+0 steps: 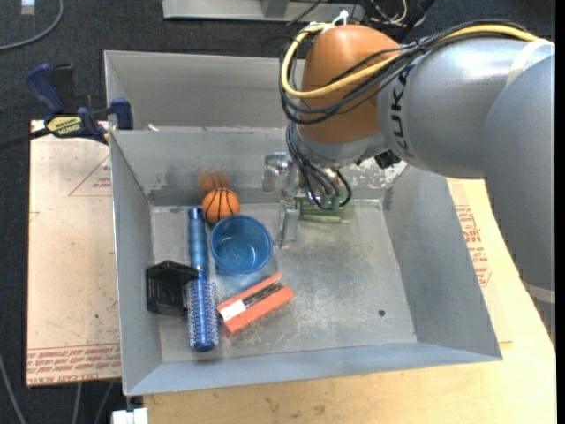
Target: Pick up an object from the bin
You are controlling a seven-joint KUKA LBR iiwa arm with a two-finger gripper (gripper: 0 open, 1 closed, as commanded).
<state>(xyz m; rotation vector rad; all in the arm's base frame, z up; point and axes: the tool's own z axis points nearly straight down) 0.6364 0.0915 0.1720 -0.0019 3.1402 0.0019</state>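
Note:
My gripper (287,230) hangs low over the back middle of the bin, just right of the blue cup (240,244), which stands upright with its mouth up. A small flat green-and-white thing (325,210) lies right beside the gripper, partly hidden under the wrist; whether it is gripped I cannot tell. An orange ball (221,204) rests behind the cup, against the back wall.
A blue hairbrush (199,285) lies lengthwise at the left, with a black block (168,287) beside it. An orange flat box (256,304) lies in front of the cup. The arm and its orange dome cover the bin's back right.

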